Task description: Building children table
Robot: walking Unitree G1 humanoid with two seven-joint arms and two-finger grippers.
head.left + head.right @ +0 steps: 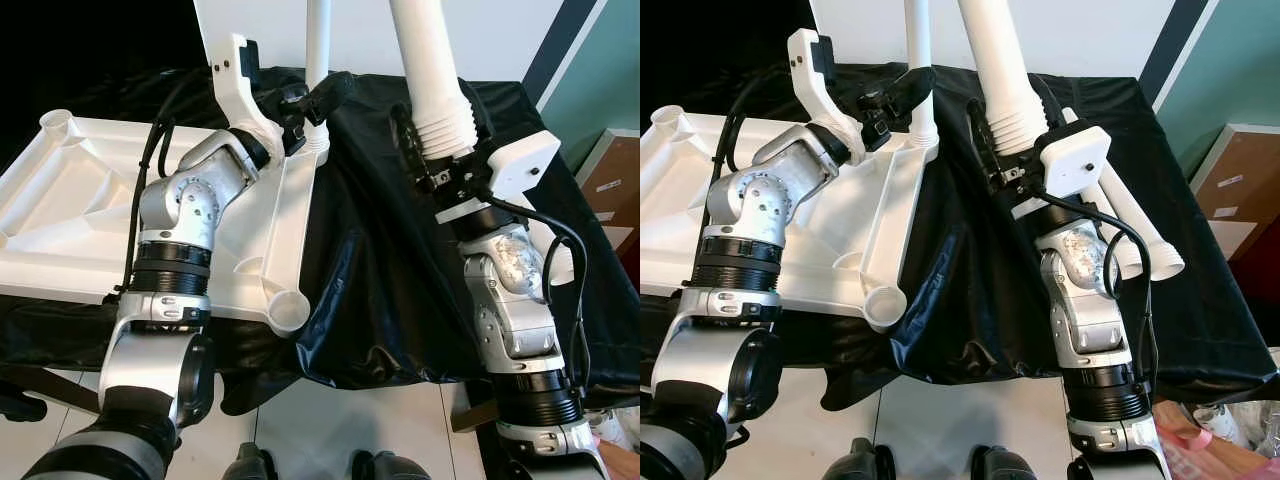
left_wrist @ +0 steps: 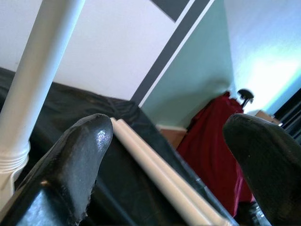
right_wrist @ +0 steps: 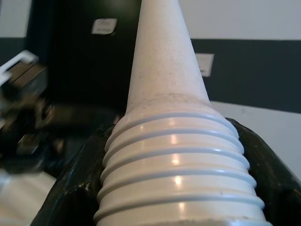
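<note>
Table leg (image 1: 1002,85) clamped upright in right hand (image 1: 1015,165).

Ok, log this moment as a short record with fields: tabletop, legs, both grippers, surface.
tabletop: white tabletop lying underside up on the black cloth
fitted leg: thin white leg standing upright in a corner socket
left gripper: left gripper open, beside the fitted leg
right gripper: right gripper shut on the threaded end of a held leg
spare legs: two spare legs lying on the cloth, right side
</note>
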